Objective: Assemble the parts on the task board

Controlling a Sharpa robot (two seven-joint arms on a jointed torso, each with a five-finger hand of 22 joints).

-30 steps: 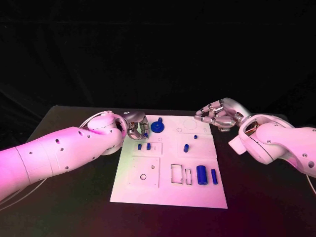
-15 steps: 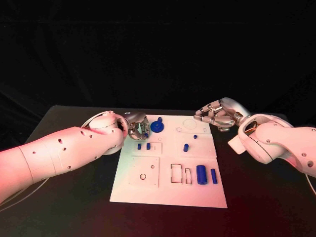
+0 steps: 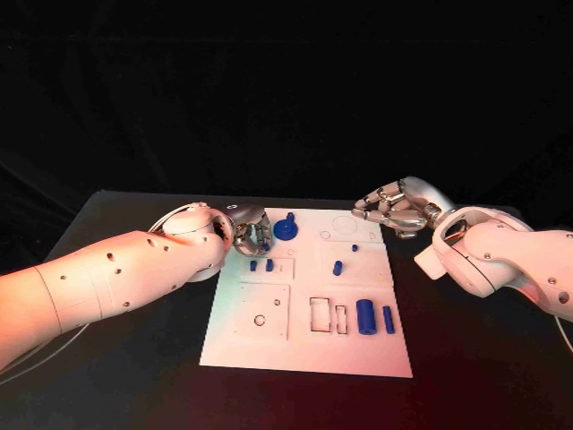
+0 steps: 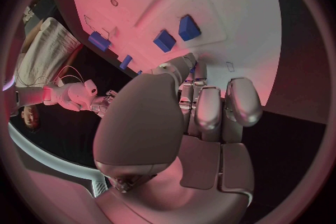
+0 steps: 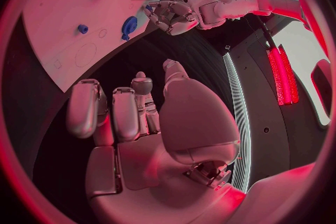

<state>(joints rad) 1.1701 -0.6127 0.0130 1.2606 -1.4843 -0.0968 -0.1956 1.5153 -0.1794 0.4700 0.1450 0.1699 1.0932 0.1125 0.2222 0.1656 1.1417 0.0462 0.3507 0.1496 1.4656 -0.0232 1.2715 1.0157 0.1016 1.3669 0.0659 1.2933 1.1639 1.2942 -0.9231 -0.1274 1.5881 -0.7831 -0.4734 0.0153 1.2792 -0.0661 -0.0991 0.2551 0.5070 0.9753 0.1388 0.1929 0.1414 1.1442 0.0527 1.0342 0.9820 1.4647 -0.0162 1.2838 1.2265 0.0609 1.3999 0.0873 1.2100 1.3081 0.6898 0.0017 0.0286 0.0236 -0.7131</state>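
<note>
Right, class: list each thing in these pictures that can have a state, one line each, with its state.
left hand: fingers curled, beside the round blue part, holding a small blue piece
right hand: fingers curled in, holding nothing, off the board's far right corner
round blue part: on the task board, ungripped
large blue cylinder: lying flat
slim blue cylinder: lying flat beside it
</note>
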